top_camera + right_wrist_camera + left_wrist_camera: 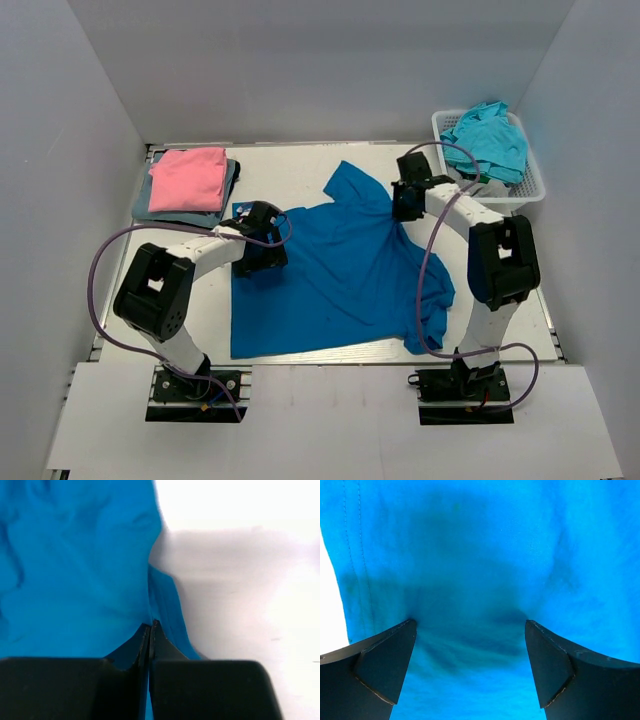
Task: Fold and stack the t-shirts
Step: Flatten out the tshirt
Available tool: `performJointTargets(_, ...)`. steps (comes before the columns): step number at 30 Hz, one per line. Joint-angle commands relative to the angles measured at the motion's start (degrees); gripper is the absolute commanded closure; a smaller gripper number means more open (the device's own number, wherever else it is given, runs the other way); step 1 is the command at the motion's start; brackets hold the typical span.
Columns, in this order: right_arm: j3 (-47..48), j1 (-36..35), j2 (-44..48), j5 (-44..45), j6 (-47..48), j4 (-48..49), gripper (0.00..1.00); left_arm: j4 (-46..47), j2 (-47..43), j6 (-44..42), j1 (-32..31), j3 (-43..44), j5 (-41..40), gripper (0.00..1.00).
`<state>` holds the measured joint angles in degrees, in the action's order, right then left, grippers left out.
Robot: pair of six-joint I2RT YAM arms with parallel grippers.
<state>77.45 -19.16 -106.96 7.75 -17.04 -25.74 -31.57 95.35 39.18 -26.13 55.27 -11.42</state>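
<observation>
The right pincer (151, 626) is pinching an edge of the large royal-blue cotton t-shirt (345, 270); the left pincer (470, 627) is gaping wide above it.

The left arm (158, 290) leans forward from its base and bends inward, and the left gripper (262, 243) points down with its jaws spread wide. The right arm (500, 262) stands elbow-high and reaches forward; the right gripper (407, 203) is low, fingers pressed together on an edge of the blue t-shirt (340, 270).
</observation>
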Motion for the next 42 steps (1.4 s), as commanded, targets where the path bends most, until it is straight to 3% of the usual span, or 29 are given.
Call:
performJointTargets(1, 4.1, 3.3, 1.2, 3.9, 3.0, -1.9, 1.00, -1.0, 0.2, -1.2, 0.1, -2.3, -1.4, 0.00)
performJointTargets(7, 10.7, 6.4, -4.6, 15.5, 7.2, -5.4, 0.99, -0.5, 0.2, -3.9, 0.1, -0.3, -1.9, 0.00)
performJointTargets(8, 12.7, 6.7, -5.5, 16.4, 7.7, -6.2, 0.91, -0.5, 0.2, -3.9, 0.1, -0.3, -1.9, 0.00)
performJointTargets(9, 13.7, 7.0, -6.3, 17.3, 8.2, -6.6, 0.72, -1.1, 0.2, -4.7, 0.1, 0.4, -1.9, 0.00)
performJointTargets(12, 20.0, 7.1, -9.1, 16.9, 7.6, -13.5, 0.31, -1.7, -0.3, -5.8, 0.1, 3.1, -2.5, 0.00)
performJointTargets(15, 18.0, 6.6, -3.8, 10.0, 6.8, -12.0, 0.20, -1.7, -2.0, -6.4, -0.4, 4.8, -2.5, 0.00)
performJointTargets(23, -8.8, 6.6, 16.1, -11.1, 2.5, -3.6, 0.10, -1.3, -4.4, -7.4, -0.4, 11.3, -1.9, 0.00)
performJointTargets(28, -17.4, 6.6, 20.5, -12.1, 1.2, 0.3, 0.10, -0.6, 1.3, -8.0, 1.0, 16.9, -3.9, 0.00)
performJointTargets(34, -7.3, 5.6, 15.9, -11.4, 4.9, 3.2, 0.10, -1.7, 12.2, -7.5, 2.0, 30.0, -9.1, 0.00)
performJointTargets(42, 9.4, 3.6, -3.3, -10.4, 9.2, 5.2, 0.10, -3.3, 21.4, -4.0, 6.8, 36.0, -8.7, 0.00)
